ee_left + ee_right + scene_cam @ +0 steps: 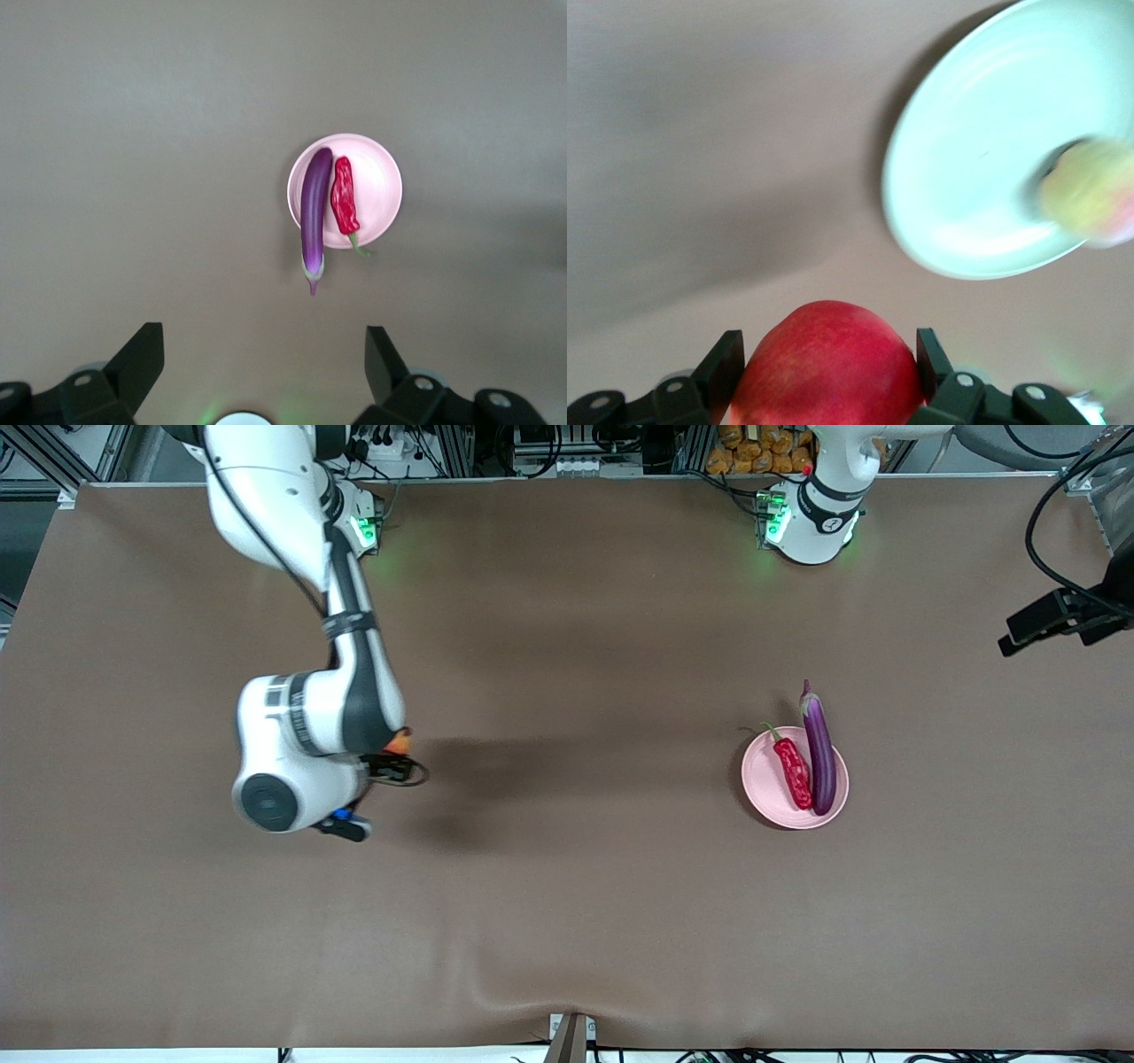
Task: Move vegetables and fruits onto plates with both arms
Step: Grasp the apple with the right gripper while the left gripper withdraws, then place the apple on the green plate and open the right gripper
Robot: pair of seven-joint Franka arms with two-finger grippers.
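Over the brown table (567, 921), right tool (828, 376) grips the apple (826, 365) (arm bent low); left tool (264, 372) gapes.

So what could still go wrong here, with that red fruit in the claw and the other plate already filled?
The right gripper is shut on the apple near the green plate, where the peach already lies. Set down carelessly, the round apple might knock the peach or roll off.

On the pink plate, the eggplant overhangs the rim beside the chili pepper, so a nudge could tip it out.

The left gripper is open, high above that plate.
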